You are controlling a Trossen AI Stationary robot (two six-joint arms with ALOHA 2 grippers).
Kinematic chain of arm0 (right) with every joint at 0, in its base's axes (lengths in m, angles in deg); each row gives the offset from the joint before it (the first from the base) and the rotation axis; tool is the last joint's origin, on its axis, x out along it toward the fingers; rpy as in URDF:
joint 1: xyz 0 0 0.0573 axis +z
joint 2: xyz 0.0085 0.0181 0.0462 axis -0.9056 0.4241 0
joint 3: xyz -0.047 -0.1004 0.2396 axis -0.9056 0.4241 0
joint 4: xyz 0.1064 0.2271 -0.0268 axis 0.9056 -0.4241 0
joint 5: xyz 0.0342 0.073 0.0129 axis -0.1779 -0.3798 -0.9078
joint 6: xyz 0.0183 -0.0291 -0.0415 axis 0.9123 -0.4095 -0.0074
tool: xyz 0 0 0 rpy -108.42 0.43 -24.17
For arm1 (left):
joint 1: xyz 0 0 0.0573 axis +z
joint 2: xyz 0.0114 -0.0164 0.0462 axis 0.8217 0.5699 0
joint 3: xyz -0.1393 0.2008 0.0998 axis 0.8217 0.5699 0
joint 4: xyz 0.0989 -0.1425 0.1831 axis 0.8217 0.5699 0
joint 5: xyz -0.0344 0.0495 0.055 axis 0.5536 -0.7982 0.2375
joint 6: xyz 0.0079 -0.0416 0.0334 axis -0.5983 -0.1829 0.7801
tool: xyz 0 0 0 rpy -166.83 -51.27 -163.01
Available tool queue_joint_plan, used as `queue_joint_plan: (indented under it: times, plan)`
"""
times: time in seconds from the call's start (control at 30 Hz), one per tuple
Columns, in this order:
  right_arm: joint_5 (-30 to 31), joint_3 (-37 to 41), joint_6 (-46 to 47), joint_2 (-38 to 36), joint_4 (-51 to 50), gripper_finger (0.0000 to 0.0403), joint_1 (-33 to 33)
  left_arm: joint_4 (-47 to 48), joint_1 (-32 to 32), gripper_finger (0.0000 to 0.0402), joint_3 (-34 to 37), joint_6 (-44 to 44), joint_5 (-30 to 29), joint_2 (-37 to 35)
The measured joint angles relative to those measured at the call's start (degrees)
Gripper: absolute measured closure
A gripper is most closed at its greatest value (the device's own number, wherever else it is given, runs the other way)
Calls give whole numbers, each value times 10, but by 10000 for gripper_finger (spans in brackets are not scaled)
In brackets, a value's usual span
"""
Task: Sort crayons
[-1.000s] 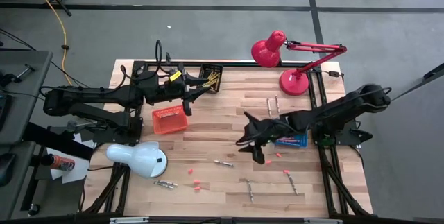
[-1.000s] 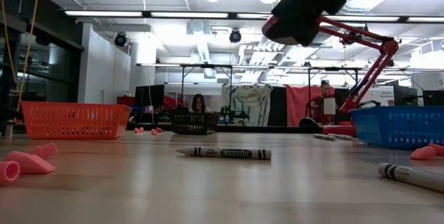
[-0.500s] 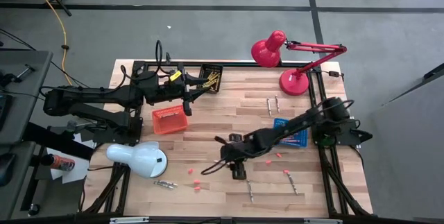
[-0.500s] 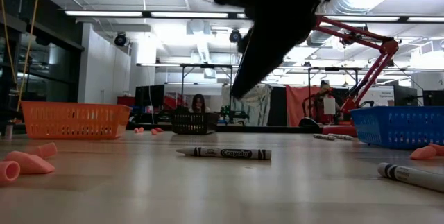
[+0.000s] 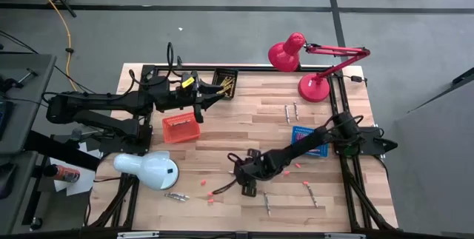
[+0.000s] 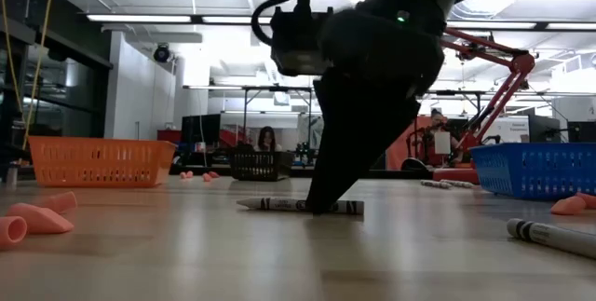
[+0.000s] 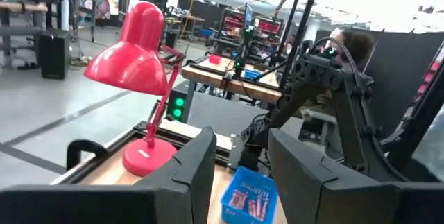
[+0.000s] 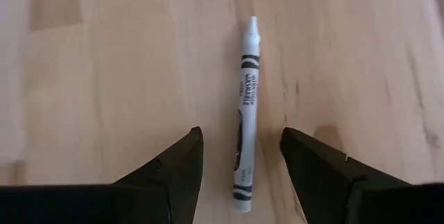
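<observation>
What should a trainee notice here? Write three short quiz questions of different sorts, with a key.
1. True or false: the right claw is shut on the crayon.
2. What lies in the blue basket? A: yellow crayons. B: red crayons. C: nothing.
3. Which claw is waiting, and where?

Key
1. False: it is open, and the crayon lies on the table between its fingers.
2. B.
3. The left claw, at the back of the table beside the black basket.
</observation>
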Motion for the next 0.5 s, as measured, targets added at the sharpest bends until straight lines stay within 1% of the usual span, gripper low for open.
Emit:
queue_joint_plan:
  times: [0.1,0.2,0.3,0.4,0.43,0.5]
  plan:
    - [57,-1,29,8,-8,220,16,0,0,280,0,-24,0,0]
    - [88,-2,49,15,-16,255,28,-1,0,280,0,-57,0,0]
    - [93,-2,49,17,-16,312,35,-1,0,280,0,-94,0,0]
    - [99,-2,48,17,-21,379,39,-1,0,280,0,-115,0,0]
    - [98,-1,48,17,-22,389,39,-1,0,280,0,-118,0,0]
    - [94,-1,47,17,-23,387,39,-1,0,280,0,-120,0,0]
